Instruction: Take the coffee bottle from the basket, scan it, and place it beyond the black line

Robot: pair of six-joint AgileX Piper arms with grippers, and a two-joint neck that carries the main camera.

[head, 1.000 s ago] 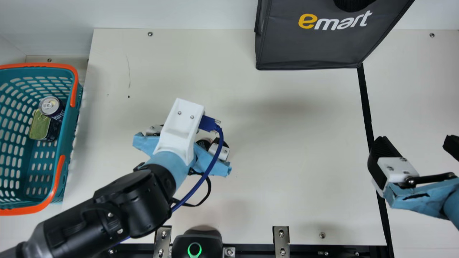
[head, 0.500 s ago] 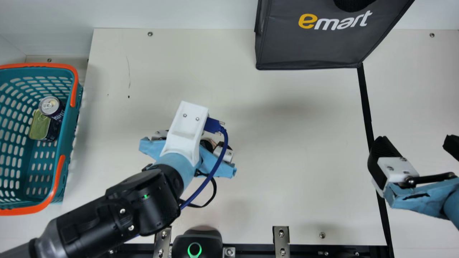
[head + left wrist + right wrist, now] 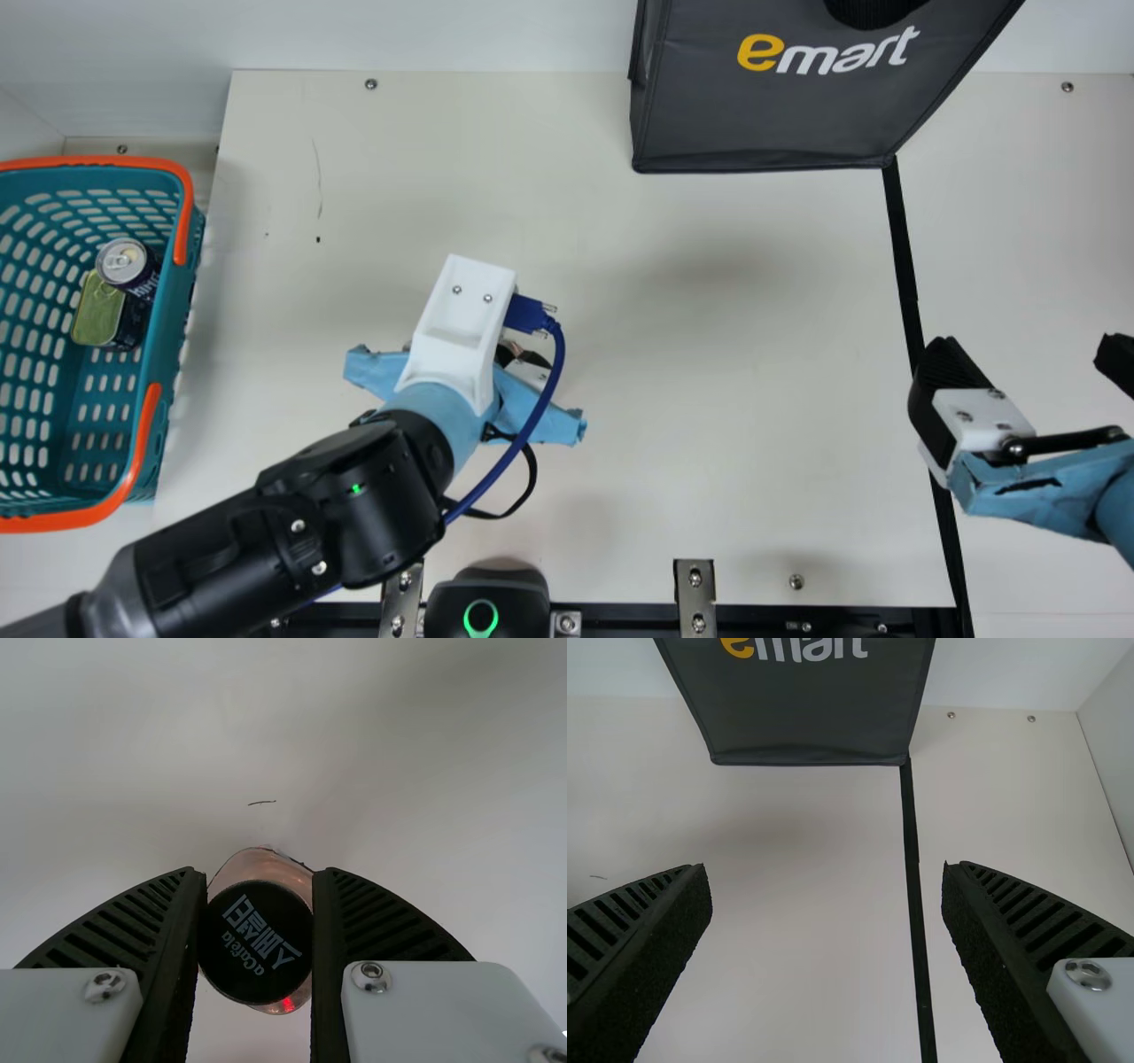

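Note:
Over the left-centre of the table in the main view is my left gripper [image 3: 452, 354], hiding most of the coffee bottle [image 3: 506, 354]. In the left wrist view the left gripper [image 3: 258, 873] is shut on the bottle, its black cap [image 3: 255, 943] pressed between both fingers and a red glow on the clear brownish body below it. At the right, my right gripper [image 3: 1032, 356] stands open by the black line [image 3: 904, 257]. The right wrist view shows the right gripper [image 3: 826, 868] with nothing between its fingers and the black line [image 3: 914, 859] running between them.
The teal basket [image 3: 168, 354] with orange handles at the left holds a can [image 3: 124, 262] and a green-lidded tin [image 3: 99, 310]. A dark grey bag [image 3: 762, 115] stands at the back. A black scanner [image 3: 481, 611] with a green ring is at the front edge.
My left gripper, holding the bottle, has shifted slightly right and toward the table's front, with little motion in the last half second. The right arm has kept still.

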